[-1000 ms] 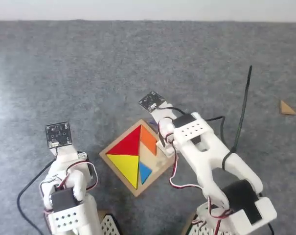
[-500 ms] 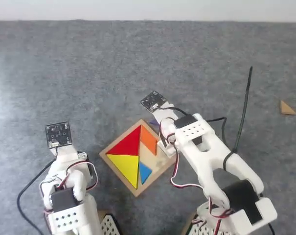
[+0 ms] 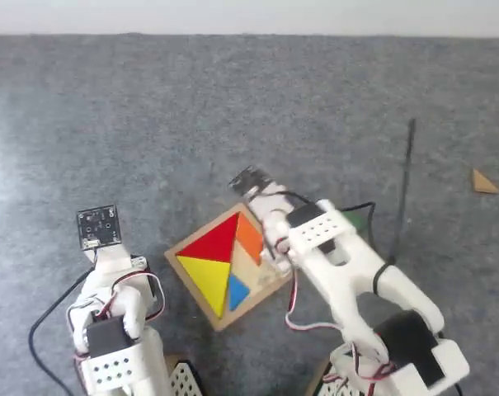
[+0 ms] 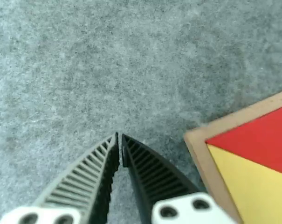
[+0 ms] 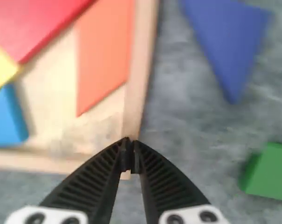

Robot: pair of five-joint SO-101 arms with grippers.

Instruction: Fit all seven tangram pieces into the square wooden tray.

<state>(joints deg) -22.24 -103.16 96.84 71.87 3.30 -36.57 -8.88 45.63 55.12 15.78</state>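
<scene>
The square wooden tray (image 3: 201,307) lies turned like a diamond on the grey carpet. It holds a red triangle (image 3: 212,239), a yellow triangle (image 3: 204,279), an orange piece (image 3: 251,235) and a small blue triangle (image 3: 237,290). My right gripper (image 5: 128,142) is shut with nothing in it, its tips at the tray's rim (image 5: 141,70) beside the orange piece (image 5: 103,60). A dark blue triangle (image 5: 224,32) and a green piece (image 5: 266,172) lie on the carpet outside the tray. My left gripper (image 4: 120,137) is shut and empty, just off the tray's corner (image 4: 196,138).
The right arm (image 3: 319,235) hangs over the tray's right side. The green piece (image 3: 356,219) peeks out behind it. A tan wooden triangle (image 3: 482,181) lies far to the right. A black cable (image 3: 406,186) rises behind the right arm. Open carpet stretches behind the tray.
The right arm has swung left and the tray has slid and turned a little to the left with it. The green piece has come into sight. The left arm has kept still.
</scene>
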